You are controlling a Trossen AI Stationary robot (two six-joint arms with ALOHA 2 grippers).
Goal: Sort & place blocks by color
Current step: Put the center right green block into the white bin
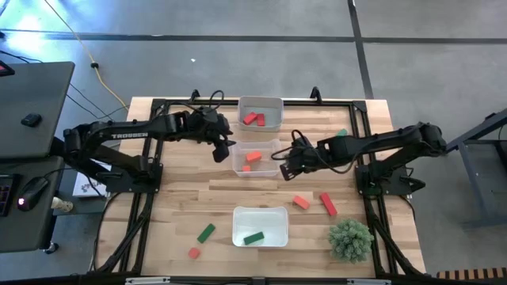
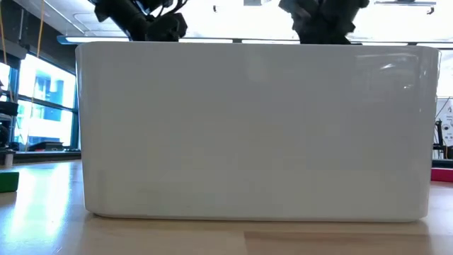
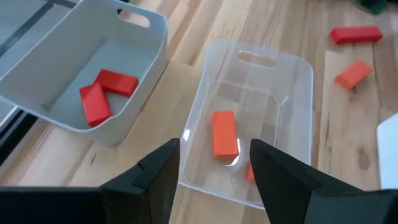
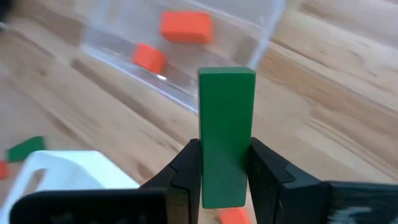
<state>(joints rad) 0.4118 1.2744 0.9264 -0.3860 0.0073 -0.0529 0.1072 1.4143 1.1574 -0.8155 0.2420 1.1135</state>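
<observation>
From above, three trays sit in a column on the wooden table (image 1: 190, 198): a grey tray (image 1: 261, 104) at the far edge holding two red blocks (image 1: 253, 119), a clear tray (image 1: 255, 157) in the middle holding orange blocks (image 1: 253, 156), and a white tray (image 1: 260, 226) nearest holding one green block (image 1: 253, 237). Loose on the table lie another green block (image 1: 206, 233), a small orange-red one (image 1: 194, 252), an orange block (image 1: 301, 202) and a crimson block (image 1: 328, 204), with a bushy plant (image 1: 350, 240) near the corner. The left gripper (image 1: 221, 150) hovers beside the clear tray; the right gripper (image 1: 287, 168) is at that tray's other side. White lettering on the left arm reads "TROSSEN".

The low view is filled by the white tray's wall (image 2: 255, 127); a green block (image 2: 8, 181) peeks at the edge.

The left wrist view shows its fingers (image 3: 158, 174) standing wide and empty above the clear tray (image 3: 261, 81).

The right wrist view shows that arm's fingers (image 4: 186, 168) clamped on an upright green block (image 4: 226, 124), gripped at its lower half across the narrow faces.

These bricks look light, rigid and smooth, so a pinch across the short width near mid-length should hold; a grip too near one end could let it pivot.
</observation>
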